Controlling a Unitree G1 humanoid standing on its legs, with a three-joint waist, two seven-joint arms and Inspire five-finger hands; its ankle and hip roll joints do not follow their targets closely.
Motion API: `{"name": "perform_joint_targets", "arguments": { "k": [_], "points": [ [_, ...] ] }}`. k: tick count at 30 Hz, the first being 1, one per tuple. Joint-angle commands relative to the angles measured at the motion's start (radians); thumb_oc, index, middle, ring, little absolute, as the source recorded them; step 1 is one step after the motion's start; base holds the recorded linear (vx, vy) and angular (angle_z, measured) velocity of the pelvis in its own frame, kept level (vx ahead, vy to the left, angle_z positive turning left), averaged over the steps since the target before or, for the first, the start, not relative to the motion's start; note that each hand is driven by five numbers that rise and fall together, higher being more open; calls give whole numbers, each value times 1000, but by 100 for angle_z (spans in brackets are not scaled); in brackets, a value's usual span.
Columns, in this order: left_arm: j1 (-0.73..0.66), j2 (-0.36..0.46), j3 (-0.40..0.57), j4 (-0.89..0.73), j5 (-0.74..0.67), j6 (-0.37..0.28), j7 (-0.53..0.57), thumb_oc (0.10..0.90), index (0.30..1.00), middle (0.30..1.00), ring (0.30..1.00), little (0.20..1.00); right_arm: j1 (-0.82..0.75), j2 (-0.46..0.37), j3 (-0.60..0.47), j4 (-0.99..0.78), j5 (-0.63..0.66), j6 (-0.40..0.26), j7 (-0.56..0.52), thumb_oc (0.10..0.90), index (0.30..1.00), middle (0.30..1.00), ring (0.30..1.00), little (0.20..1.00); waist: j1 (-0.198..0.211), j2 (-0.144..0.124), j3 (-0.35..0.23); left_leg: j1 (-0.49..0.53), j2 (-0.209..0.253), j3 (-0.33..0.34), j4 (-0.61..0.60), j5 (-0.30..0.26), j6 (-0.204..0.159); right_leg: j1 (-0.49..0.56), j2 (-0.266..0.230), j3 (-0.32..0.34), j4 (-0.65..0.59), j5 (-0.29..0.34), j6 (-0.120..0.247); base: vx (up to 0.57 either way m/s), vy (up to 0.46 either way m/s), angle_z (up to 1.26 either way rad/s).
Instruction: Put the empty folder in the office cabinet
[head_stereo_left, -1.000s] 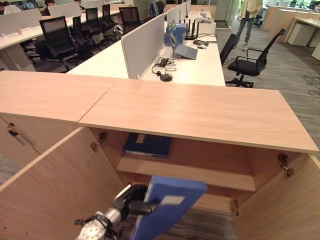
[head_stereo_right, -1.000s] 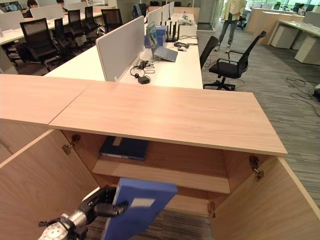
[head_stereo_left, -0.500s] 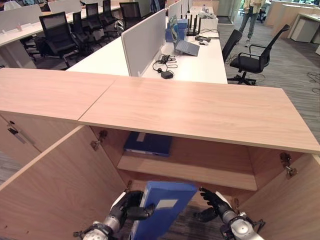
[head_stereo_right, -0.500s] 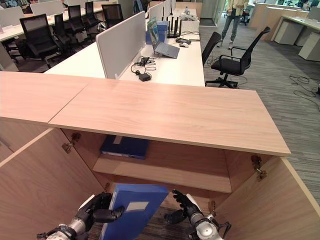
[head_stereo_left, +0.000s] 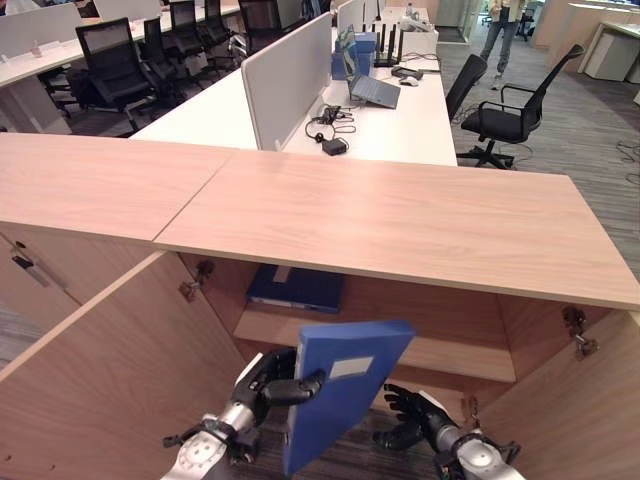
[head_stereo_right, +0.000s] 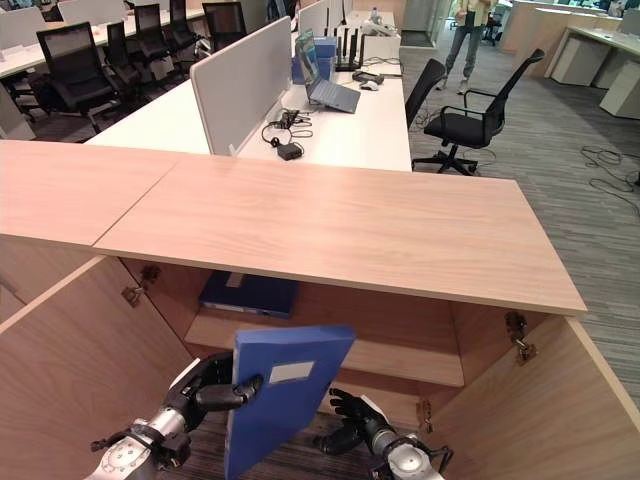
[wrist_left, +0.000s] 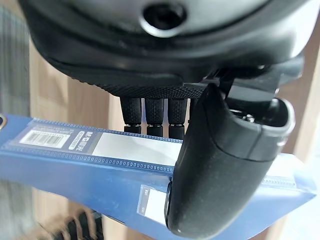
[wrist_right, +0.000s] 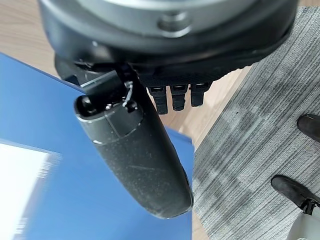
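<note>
My left hand (head_stereo_left: 262, 384) holds a blue folder (head_stereo_left: 338, 400) upright and tilted in front of the open office cabinet (head_stereo_left: 400, 220), level with its shelf (head_stereo_left: 440, 355). In the left wrist view the thumb (wrist_left: 220, 165) presses on the front cover of the folder (wrist_left: 75, 165) and the fingers curl behind it. My right hand (head_stereo_left: 415, 425) is at the folder's lower right with relaxed fingers. Its thumb (wrist_right: 135, 150) is clear of the folder's blue face (wrist_right: 60, 200).
A second blue folder (head_stereo_left: 296, 288) lies flat on the shelf's left part. The cabinet's doors stand open at left (head_stereo_left: 110, 370) and right (head_stereo_left: 590, 420). Behind the cabinet are white desks (head_stereo_left: 390, 125) and black chairs (head_stereo_left: 505, 110); a person (head_stereo_left: 500, 25) stands far back.
The folder has risen from the lower opening to shelf height. One second ago the right hand was out of sight; it came in and now sits close under the folder's right side.
</note>
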Motion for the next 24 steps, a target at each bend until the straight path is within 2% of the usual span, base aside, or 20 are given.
{"name": "perform_joint_targets", "arguments": {
  "k": [1,5,7,12,17,24],
  "points": [
    [-126,14,-10,-134,-180,-112,-119,400,300,300,300,300,-130,-11,-4,-82,72,-78,15,800,900,900,900,900,8,-44,-23,7,29,-35,-7,-92,-35,56,-103,-13,8,-54,100,0,0,0],
    [-133,45,-132,-110,-283,-62,-217,400,300,300,300,300,-184,-46,-20,-139,58,-110,3,800,900,900,900,900,2,-39,-27,9,30,-29,-7,-95,-34,56,-102,-7,8,-53,102,0,0,0],
    [-149,77,-202,-98,-322,-29,-254,400,300,300,300,300,-221,-37,-35,-134,95,-131,-23,800,900,900,900,900,-6,-33,-30,11,30,-26,-7,-96,-32,55,-103,-4,8,-53,104,0,0,0],
    [-162,96,-259,-49,-349,3,-311,400,300,300,300,300,-253,-53,-53,-168,105,-152,-29,800,900,900,900,900,-14,-32,-34,13,30,-26,-7,-100,-30,53,-102,-1,8,-53,104,0,0,0],
    [-173,175,-303,-41,-351,21,-363,400,300,300,300,300,-322,-122,-80,-198,82,-168,-44,800,900,900,900,900,-16,-31,-39,14,29,-25,-7,-103,-30,52,-102,-1,8,-52,107,0,0,0],
    [-215,234,-385,-48,-396,66,-423,400,300,300,300,300,-421,-144,-71,-136,231,-187,-32,800,900,900,900,900,-11,-37,-43,14,29,-25,-7,-103,-29,50,-102,4,8,-48,108,0,0,0]
  ]
}}
